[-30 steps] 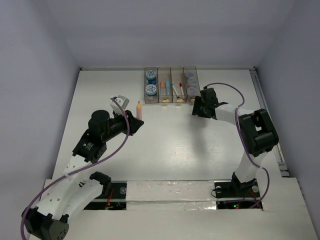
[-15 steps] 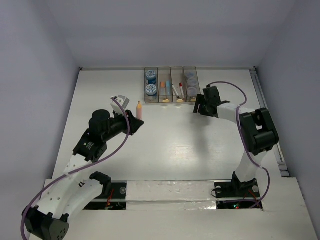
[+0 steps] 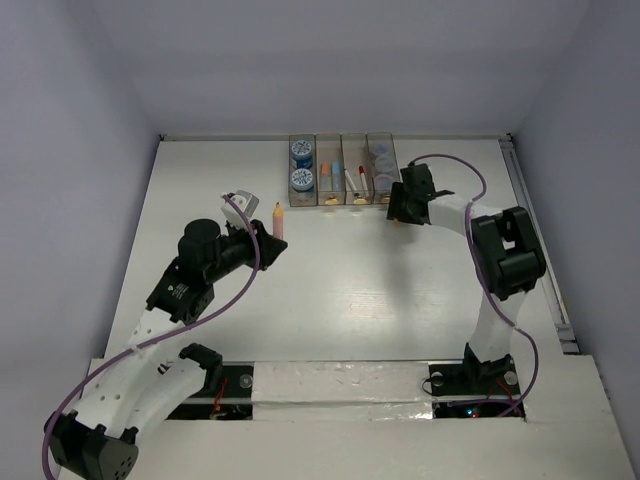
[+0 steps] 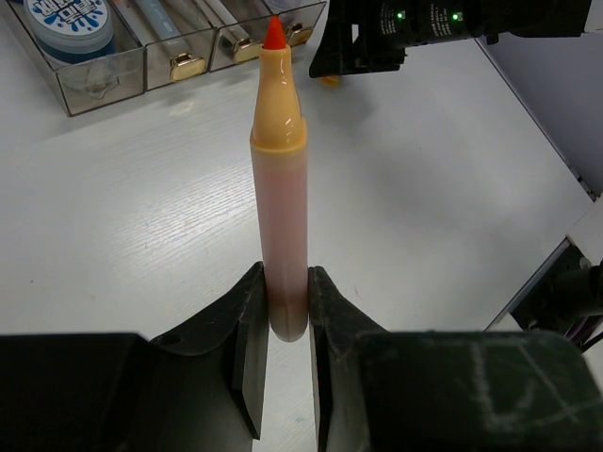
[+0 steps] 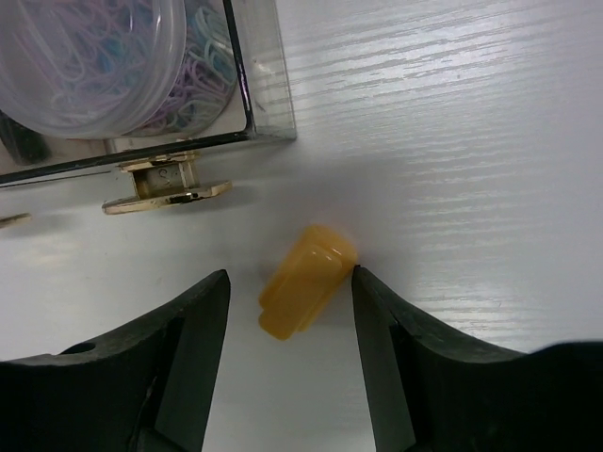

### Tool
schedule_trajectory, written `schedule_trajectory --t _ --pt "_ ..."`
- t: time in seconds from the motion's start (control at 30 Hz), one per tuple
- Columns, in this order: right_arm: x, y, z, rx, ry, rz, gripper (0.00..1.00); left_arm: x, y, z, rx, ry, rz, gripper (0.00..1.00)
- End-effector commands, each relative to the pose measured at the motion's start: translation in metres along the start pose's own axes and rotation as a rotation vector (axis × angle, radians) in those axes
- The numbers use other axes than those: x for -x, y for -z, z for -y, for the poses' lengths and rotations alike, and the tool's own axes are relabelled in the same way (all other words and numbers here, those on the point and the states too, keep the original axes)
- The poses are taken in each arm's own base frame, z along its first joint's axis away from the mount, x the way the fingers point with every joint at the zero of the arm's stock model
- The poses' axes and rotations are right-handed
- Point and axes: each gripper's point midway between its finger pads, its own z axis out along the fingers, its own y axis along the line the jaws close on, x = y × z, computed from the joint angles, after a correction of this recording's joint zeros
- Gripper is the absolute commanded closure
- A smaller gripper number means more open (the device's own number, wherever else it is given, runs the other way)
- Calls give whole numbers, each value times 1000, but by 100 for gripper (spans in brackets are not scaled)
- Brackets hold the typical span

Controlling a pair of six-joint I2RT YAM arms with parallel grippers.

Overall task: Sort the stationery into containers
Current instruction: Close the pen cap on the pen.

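My left gripper (image 3: 266, 243) is shut on an uncapped pink-and-orange marker (image 3: 278, 221) with a red tip and holds it upright above the table; in the left wrist view the marker (image 4: 280, 179) stands between the fingers (image 4: 249, 330). My right gripper (image 3: 398, 211) is open, low at the near end of the containers (image 3: 341, 137). In the right wrist view its jaws straddle a small orange cap (image 5: 306, 281) lying on the table, the right finger (image 5: 377, 320) touching it. The bins hold blue-topped rolls (image 3: 301, 152), short sticks (image 3: 329, 178), a red-capped marker (image 3: 360, 178) and greyish-purple round pieces (image 3: 381, 160).
A tan knob (image 5: 165, 183) sticks out from the end bin (image 5: 264, 94), just beyond the cap; that bin holds a clear round tub of clips (image 5: 94, 56). The right arm (image 4: 424, 28) shows in the left wrist view. A rail (image 3: 535, 230) runs along the table's right edge.
My right gripper has moved a little left and farther back, closer to the near end of the bins. The left arm and its marker have not moved.
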Motion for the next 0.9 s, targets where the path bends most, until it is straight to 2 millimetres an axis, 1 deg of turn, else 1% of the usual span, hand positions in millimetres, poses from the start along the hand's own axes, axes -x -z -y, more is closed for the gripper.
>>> schedule_trajectory --t 0.0,0.03,0.1,0.13,0.2,0.23,0.3,0.37,0.4,0.47,0.5,0.53,0.63,0.67,0.8,0.87 --pt "-1 -4 10 -54 28 -29 41 19 4 5 -14 -31 58 100" --pt "-4 -5 12 -63 32 -40 44 20 4 6 -14 -31 60 100" --pt "-3 -8 12 -68 34 -44 47 20 4 6 -14 -31 60 100" --pt "-3 -8 12 -72 34 -45 54 20 4 6 -14 -33 60 100" --pt "-4 -10 13 -80 35 -48 62 20 4 6 -16 -33 61 100" --pt "-4 -10 15 -89 36 -47 62 20 4 6 -14 -32 61 100" --pt "-4 -9 17 -98 37 -48 67 20 4 6 -14 -31 60 100" --pt "-8 -7 21 -113 37 -53 69 20 4 6 -15 -33 59 100" --pt "-7 -4 23 -118 35 -47 69 20 4 6 -15 -33 59 100" --pt "-10 -3 26 -126 35 -47 65 19 4 6 -15 -32 58 100" --pt "-10 -3 26 -128 36 -47 61 19 4 6 -16 -32 56 100" --pt "-9 -3 26 -129 40 -51 54 19 4 6 -16 -30 56 100" --pt "-10 -6 25 -132 47 -63 48 19 4 6 -16 -32 56 100" --pt "-6 -7 24 -130 47 -57 47 20 4 5 -12 -32 59 100" --pt "-4 -9 23 -138 56 -64 47 19 4 5 -10 -31 56 100" --pt "-7 -12 24 -140 59 -79 48 19 3 4 -11 -31 55 100"
